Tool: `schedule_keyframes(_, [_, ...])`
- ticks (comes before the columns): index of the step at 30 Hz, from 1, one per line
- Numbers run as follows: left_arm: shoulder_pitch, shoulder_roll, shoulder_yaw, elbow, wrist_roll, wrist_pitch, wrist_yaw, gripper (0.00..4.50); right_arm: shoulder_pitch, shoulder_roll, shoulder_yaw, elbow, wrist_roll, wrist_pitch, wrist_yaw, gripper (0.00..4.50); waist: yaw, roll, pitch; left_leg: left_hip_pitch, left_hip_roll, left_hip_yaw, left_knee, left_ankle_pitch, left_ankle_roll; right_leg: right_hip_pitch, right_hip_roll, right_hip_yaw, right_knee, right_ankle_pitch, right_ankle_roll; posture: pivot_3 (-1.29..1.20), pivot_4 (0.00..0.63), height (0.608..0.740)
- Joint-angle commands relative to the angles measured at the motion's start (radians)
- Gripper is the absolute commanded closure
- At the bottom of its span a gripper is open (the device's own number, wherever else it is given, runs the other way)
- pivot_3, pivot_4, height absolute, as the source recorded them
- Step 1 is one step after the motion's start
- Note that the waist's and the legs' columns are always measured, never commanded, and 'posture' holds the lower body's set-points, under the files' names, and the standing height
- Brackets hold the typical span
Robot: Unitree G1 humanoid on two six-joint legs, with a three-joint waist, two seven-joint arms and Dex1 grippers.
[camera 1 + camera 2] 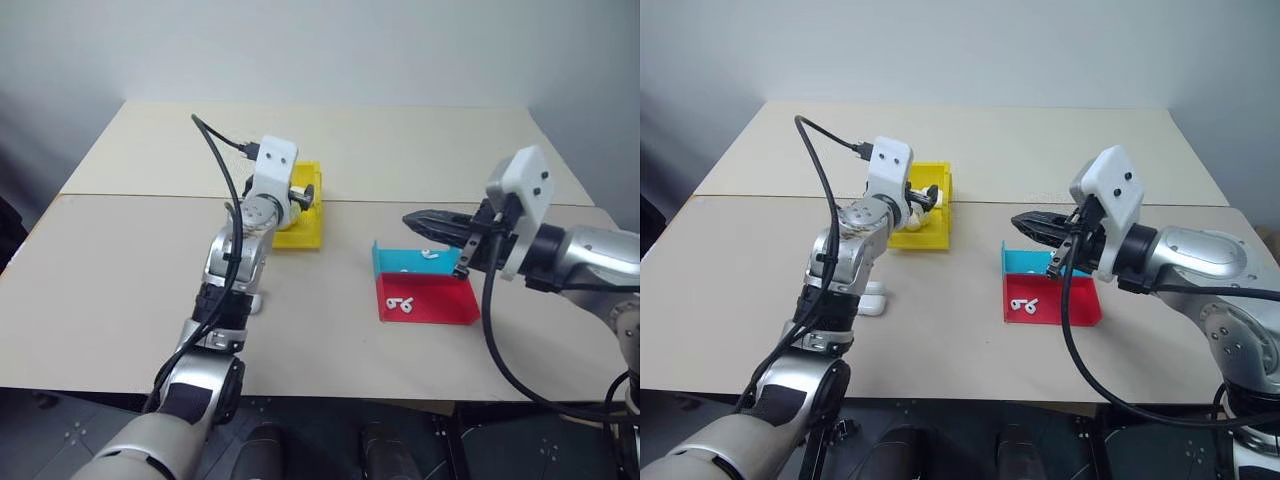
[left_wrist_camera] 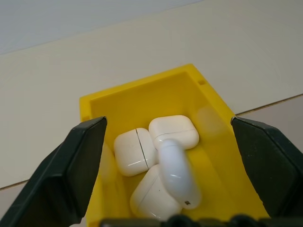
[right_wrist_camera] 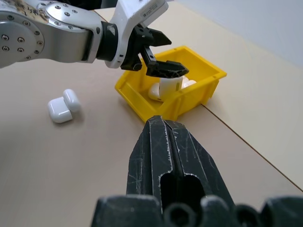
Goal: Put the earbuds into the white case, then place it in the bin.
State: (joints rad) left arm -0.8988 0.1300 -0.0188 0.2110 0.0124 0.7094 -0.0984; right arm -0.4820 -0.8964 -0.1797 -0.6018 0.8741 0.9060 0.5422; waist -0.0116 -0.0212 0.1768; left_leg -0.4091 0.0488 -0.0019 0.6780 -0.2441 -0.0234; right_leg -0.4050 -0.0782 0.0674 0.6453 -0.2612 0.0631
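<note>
The left claw (image 2: 170, 165) stands spread wide over the small bright yellow rectangular plastic bin (image 2: 142, 97), its two black wedge-shaped fingers (image 2: 71, 165) apart on either side of the bin's opening. Nothing is pinched between them. A glossy white rounded-pebble case (image 2: 177, 172) lies tilted just below the claw, resting on top of the other cases; whether a finger touches it cannot be told. Three more identical smooth white cases (image 2: 173, 131) sit packed together on the bin's floor, one showing the thin seam of its hinged lid.

The right claw (image 1: 1035, 222) is pressed together, its scuffed black fingers (image 3: 165, 156) closed flat against each other with nothing between them. It hangs above the counter (image 1: 120, 290), pointing toward the bin, over the far edge of two trays.

The bin stands on the pale beige matte counter near the seam where two counter panels meet. Beside the left arm, on the near panel, an open white case (image 3: 62, 106) lies with its lid flipped back. To the right sit a low red plastic tray (image 1: 440, 308) and a blue plastic tray (image 1: 400, 260) touching it on the far side. Two tiny glossy white earbuds with short stems (image 1: 400, 304) lie in the red tray, and more white earbuds (image 1: 428, 256) lie in the blue one.
</note>
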Motion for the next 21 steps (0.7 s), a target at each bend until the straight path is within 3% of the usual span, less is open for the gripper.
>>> schedule_keyframes(1, [-0.03, -0.032, 0.086, -0.107, -0.108, -0.098, -0.038, 0.04, -0.001, -0.013, -0.027, -0.041, -0.011, -0.011, -0.003, 4.5, 0.001, 0.0, 0.0, 0.0, 0.0, 0.0, 0.0, 0.0, 0.0, 0.0, 0.0, 0.0, 0.0, 0.0, 0.0, 0.0, 0.15, 0.74])
schedule_keyframes(5, [0.005, -0.032, 0.158, -0.191, -0.213, -0.126, -0.096, 0.04, 0.049, -0.011, -0.058, -0.068, -0.03, -0.049, 0.018, 4.5, -0.001, 0.0, 0.0, -0.001, 0.0, 0.0, 0.0, 0.0, 0.0, 0.0, 0.0, 0.0, 0.0, 0.0, 0.0, 0.0, 0.15, 0.74])
schedule_keyframes(10, [0.107, 0.014, 0.19, -0.369, -0.328, -0.045, -0.169, 0.04, 0.242, -0.012, -0.121, -0.039, -0.16, -0.317, 0.238, 4.5, -0.002, 0.0, 0.0, 0.001, 0.0, 0.0, 0.0, 0.0, 0.0, 0.001, 0.0, 0.0, 0.0, 0.0, 0.0, 0.0, 0.15, 0.74])
schedule_keyframes(16, [0.308, 0.214, 0.19, -0.655, -0.487, 0.026, -0.381, 0.04, 0.257, -0.081, -0.138, 0.191, -0.282, -0.598, 0.52, 4.5, -0.008, 0.0, 0.0, 0.004, 0.0, 0.001, 0.0, 0.0, 0.0, 0.002, 0.0, 0.001, 0.001, 0.0, 0.0, 0.0, 0.15, 0.74])
schedule_keyframes(21, [0.519, 0.414, 0.312, -0.836, -0.609, 0.056, -0.505, 0.04, 0.264, -0.119, -0.169, 0.348, -0.351, -0.752, 0.645, 4.5, -0.007, 0.0, 0.0, 0.004, 0.001, 0.002, 0.0, 0.0, 0.0, 0.002, 0.0, 0.001, 0.001, 0.0, 0.0, 0.0, 0.15, 0.74])
